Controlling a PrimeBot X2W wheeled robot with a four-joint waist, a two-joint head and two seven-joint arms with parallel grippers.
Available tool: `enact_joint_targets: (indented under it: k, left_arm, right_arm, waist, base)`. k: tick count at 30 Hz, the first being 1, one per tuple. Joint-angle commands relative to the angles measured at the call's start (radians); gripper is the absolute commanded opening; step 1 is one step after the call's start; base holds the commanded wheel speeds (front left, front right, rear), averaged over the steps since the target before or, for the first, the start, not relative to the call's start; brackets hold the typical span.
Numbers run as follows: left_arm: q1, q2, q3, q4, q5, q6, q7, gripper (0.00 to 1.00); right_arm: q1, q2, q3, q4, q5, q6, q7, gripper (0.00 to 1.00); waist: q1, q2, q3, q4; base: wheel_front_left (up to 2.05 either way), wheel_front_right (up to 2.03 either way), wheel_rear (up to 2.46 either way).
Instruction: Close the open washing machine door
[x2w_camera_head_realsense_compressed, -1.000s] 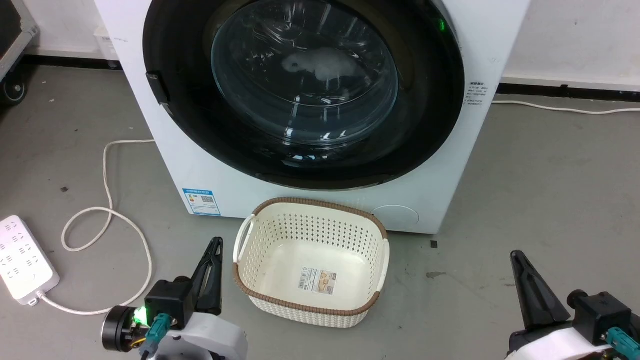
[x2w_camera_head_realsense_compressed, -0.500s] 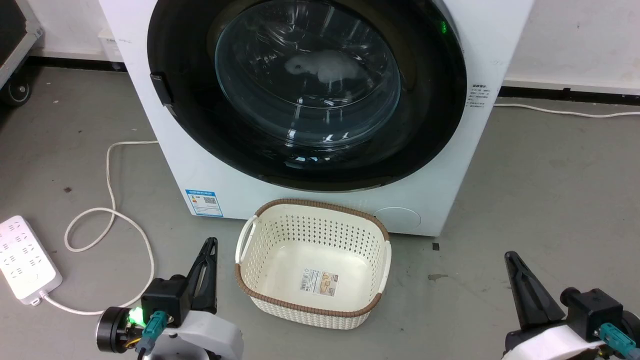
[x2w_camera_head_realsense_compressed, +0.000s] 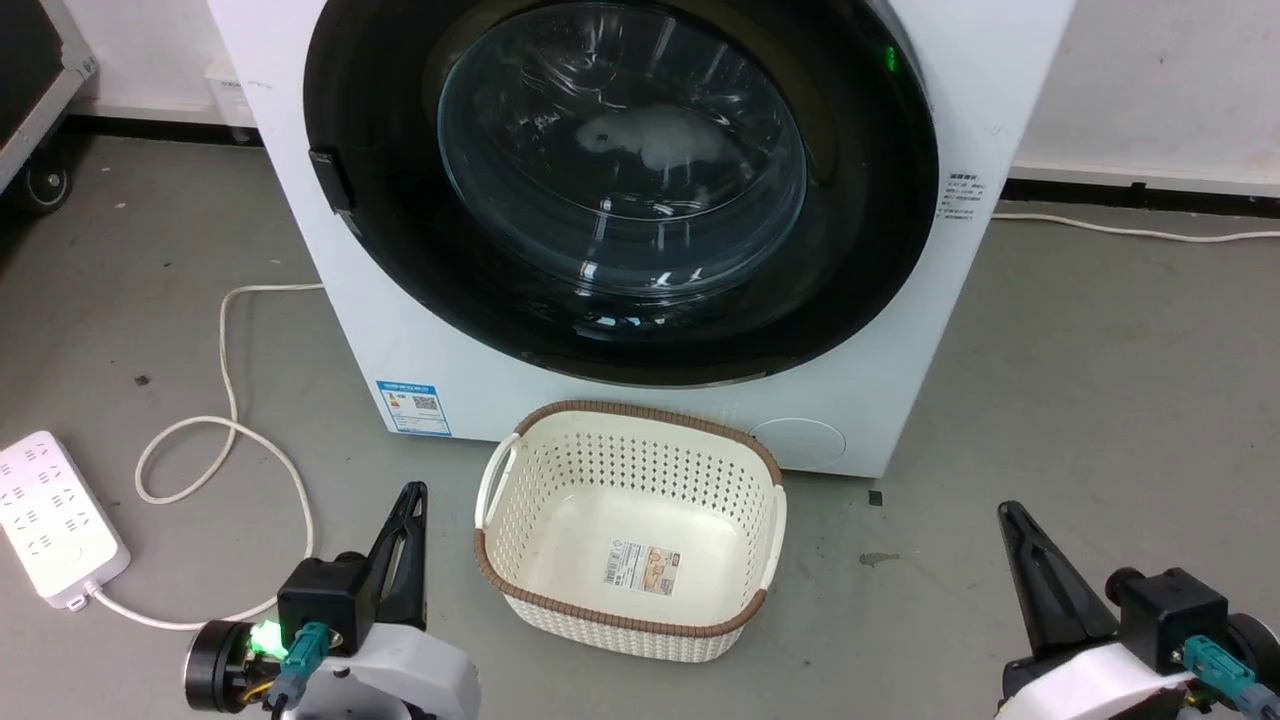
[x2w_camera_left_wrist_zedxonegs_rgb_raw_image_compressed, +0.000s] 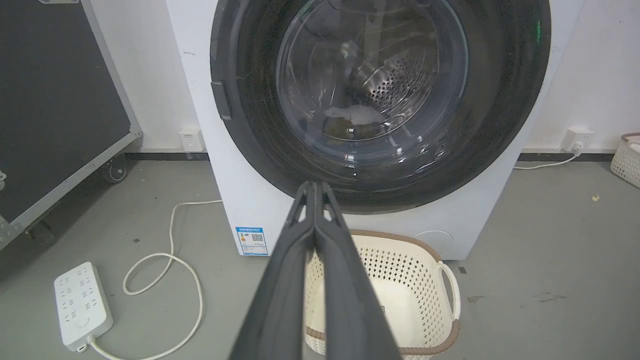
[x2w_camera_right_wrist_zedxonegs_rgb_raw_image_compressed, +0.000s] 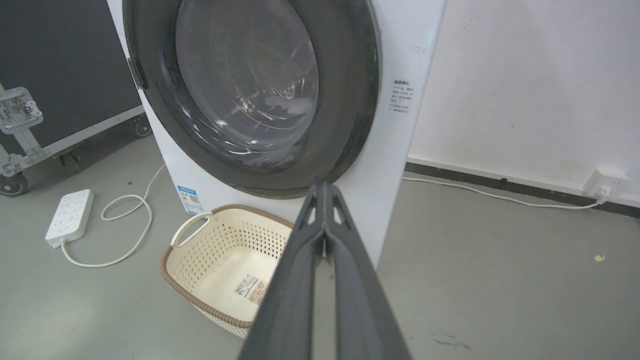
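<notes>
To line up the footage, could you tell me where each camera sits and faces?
Head view: high, looking forward and down at the white boxy washing machine, its round glossy-black door and the cream perforated plastic basket; left gripper and right gripper at bottom corners.
Left wrist view: low, facing the door squarely; own shut fingers rise centre.
Right wrist view: low, rightward, facing the door obliquely; own shut fingers rise centre.
Shared: all three show door and basket.

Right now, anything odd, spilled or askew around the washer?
Nothing spilled or damaged. The washing machine door looks flush with the washing machine; a pale item lies behind its glass. The cable of the power strip loops loose on the floor, a possible snag.
</notes>
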Motion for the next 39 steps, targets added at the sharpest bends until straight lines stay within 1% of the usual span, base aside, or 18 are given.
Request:
enact_joint_targets:
  k: [1,39]
  left_arm:
    - [0.010,0.001,0.005,-0.006,0.008,0.005,0.006,0.00]
    - [0.022,-0.004,0.047,-0.041,0.038,0.011,0.084,0.00]
  right_arm:
    - [-0.016,0.003,0.002,-0.003,-0.005,-0.001,0.005,0.00]
    - [-0.034,0.005,0.030,-0.005,-0.035,-0.001,0.083,0.00]
  waist:
    - [0.0000,0.0000,0.000,0.000]
    - [0.0000,0.0000,-0.016,0.017]
  base:
    - [0.00,0.00,0.00]
    - [0.00,0.00,0.00]
